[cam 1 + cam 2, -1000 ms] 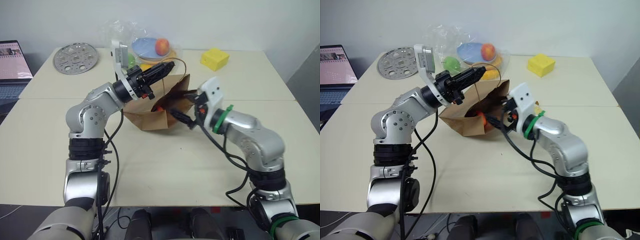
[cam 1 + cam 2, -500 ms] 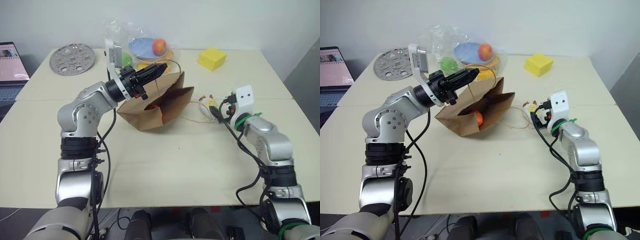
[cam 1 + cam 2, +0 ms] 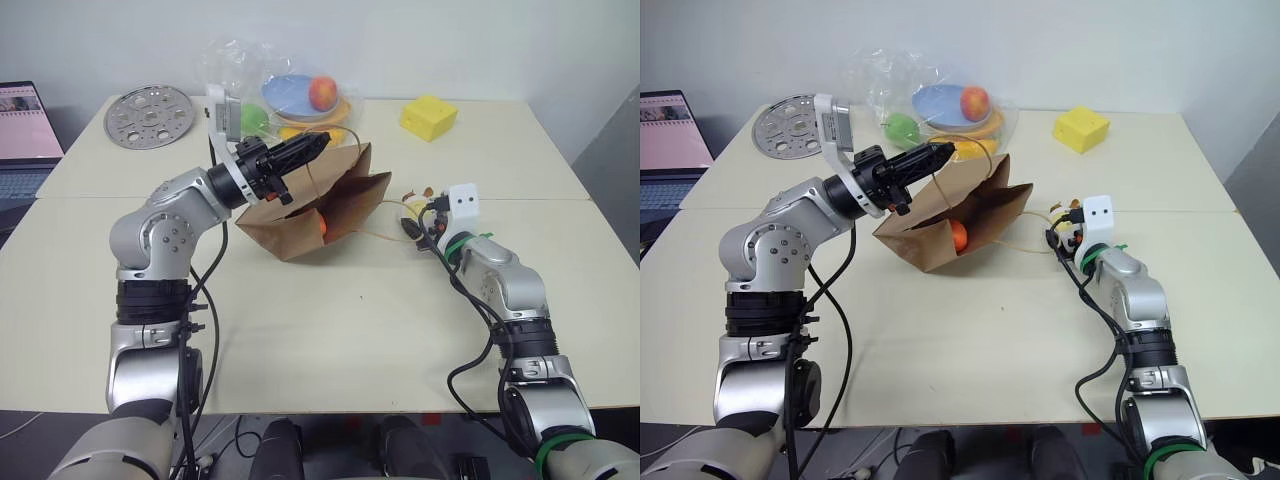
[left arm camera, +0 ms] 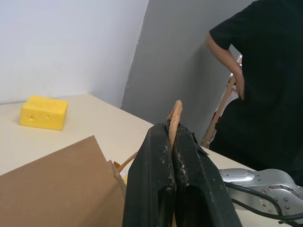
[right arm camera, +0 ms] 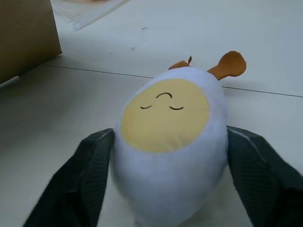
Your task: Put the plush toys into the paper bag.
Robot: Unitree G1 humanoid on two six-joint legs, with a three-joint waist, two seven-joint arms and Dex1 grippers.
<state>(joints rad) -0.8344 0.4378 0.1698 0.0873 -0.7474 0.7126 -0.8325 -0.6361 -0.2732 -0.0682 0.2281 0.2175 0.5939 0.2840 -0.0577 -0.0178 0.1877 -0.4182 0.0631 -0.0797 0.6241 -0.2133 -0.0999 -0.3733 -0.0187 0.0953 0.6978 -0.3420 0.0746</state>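
No writing shows. The raised left gripper (image 4: 174, 156) pinches the paper bag (image 3: 300, 215) handle (image 4: 175, 116); the orange toy (image 3: 321, 225) lies inside. The low right gripper (image 5: 165, 156) brackets the egg toy (image 5: 170, 137), fingers (image 5: 80, 179) touching its sides on the table (image 3: 330, 340).

Silver arms with black fingers

Rounded silver joints are linked by black ribbed collars; black cables are looped alongside; a white camera box (image 3: 463, 198) is mounted at each wrist; green bands are fitted on the right arm.

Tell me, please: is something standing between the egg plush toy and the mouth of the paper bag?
Only the bag's free handle. It loops across the table between the white egg plush, flanked by the right gripper fingers, and the paper bag, whose handle the left gripper pinches.
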